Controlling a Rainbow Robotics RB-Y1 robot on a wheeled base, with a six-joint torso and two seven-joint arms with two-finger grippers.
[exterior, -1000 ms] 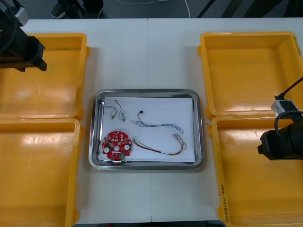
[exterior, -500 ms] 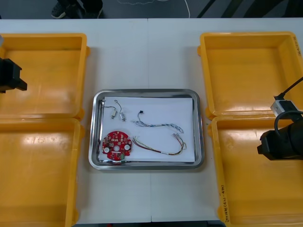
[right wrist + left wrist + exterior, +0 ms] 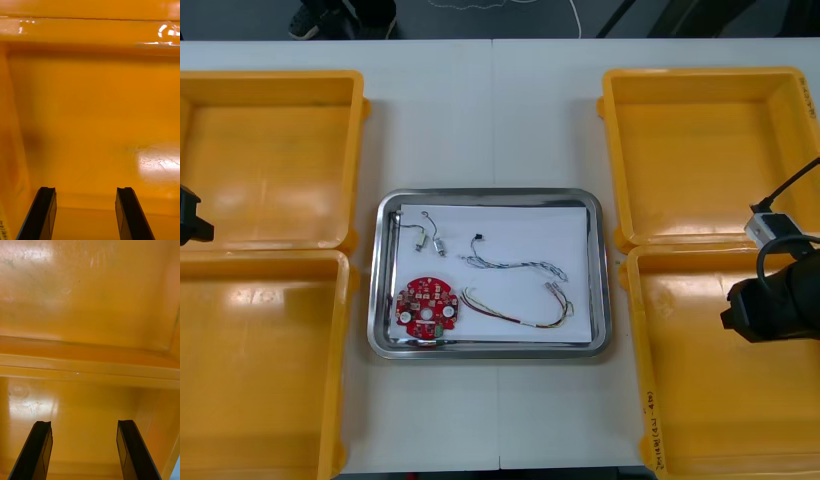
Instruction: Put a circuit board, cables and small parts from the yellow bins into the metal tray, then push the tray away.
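1. I am holding my left end effector (image 3: 84, 423) wide open over the left yellow bins (image 3: 270, 160), by their shared rim.
2. I am holding my right end effector (image 3: 85, 188) wide open over the near right yellow bin (image 3: 720, 400).
3. The red circuit board (image 3: 428, 305), cables (image 3: 515, 264) and small metal parts (image 3: 430, 238) are lying in the metal tray (image 3: 604, 270) at the tabletop (image 3: 490, 110) centre.

The yellow bins (image 3: 270, 160) are seen to be smooth, glossy plastic (glare is carried brightest on their floors). The metal tray (image 3: 378, 290) is shown with a polished, reflective rim, while its inside is lined in flat, matt white. The worktop (image 3: 480, 110) is finished pale, smooth and matt. The round circuit board (image 3: 427, 305) is seen with a dull red face.
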